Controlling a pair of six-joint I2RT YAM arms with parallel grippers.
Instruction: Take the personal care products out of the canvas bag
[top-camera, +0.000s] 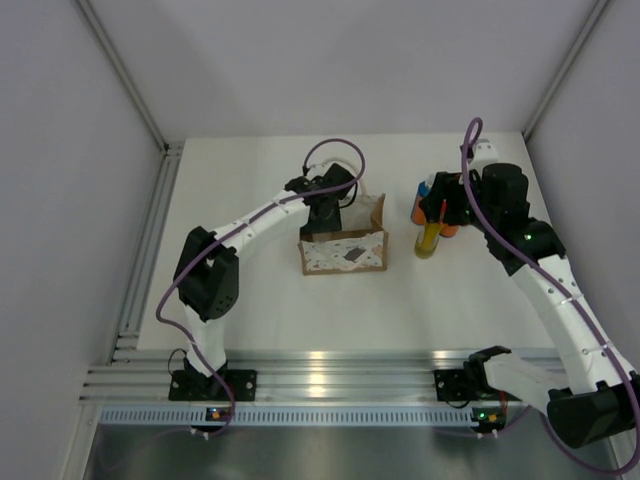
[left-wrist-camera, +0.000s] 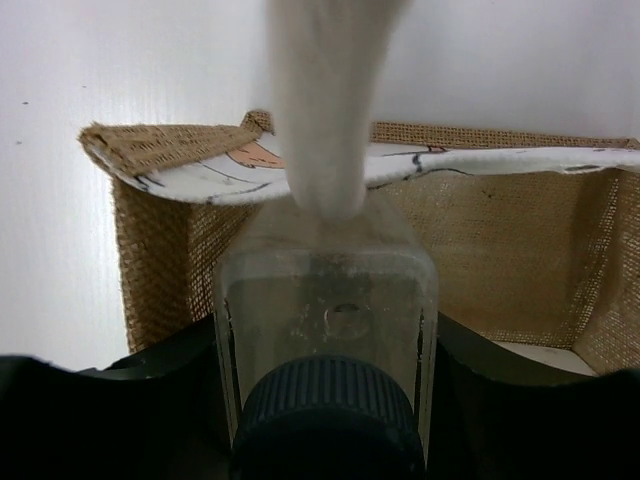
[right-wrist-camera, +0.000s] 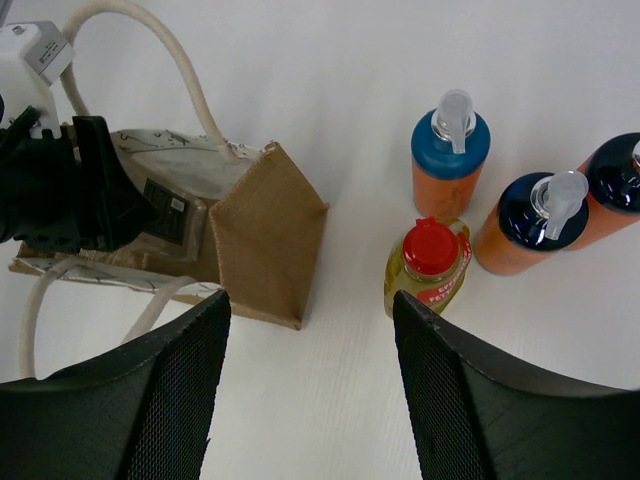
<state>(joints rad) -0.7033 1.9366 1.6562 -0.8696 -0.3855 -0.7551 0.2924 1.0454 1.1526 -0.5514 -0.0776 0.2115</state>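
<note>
The tan canvas bag (top-camera: 343, 252) stands mid-table with its lace trim facing the arms. My left gripper (top-camera: 328, 200) hangs over the bag's back rim, shut on a clear bottle (left-wrist-camera: 325, 300) with a dark ribbed cap. The bottle points into the bag's open mouth (left-wrist-camera: 500, 250), and a cream rope handle (left-wrist-camera: 325, 100) crosses in front of it. To the right of the bag stand a yellow bottle with a red cap (right-wrist-camera: 430, 265) and three orange bottles (right-wrist-camera: 450, 150) (right-wrist-camera: 530, 220) (right-wrist-camera: 615, 190). My right gripper (right-wrist-camera: 310, 320) hovers open near them, holding nothing.
The bottles (top-camera: 432, 215) cluster at the back right, close under my right wrist. A metal rail (top-camera: 150, 240) runs along the table's left edge, and white walls close in the left, right and back.
</note>
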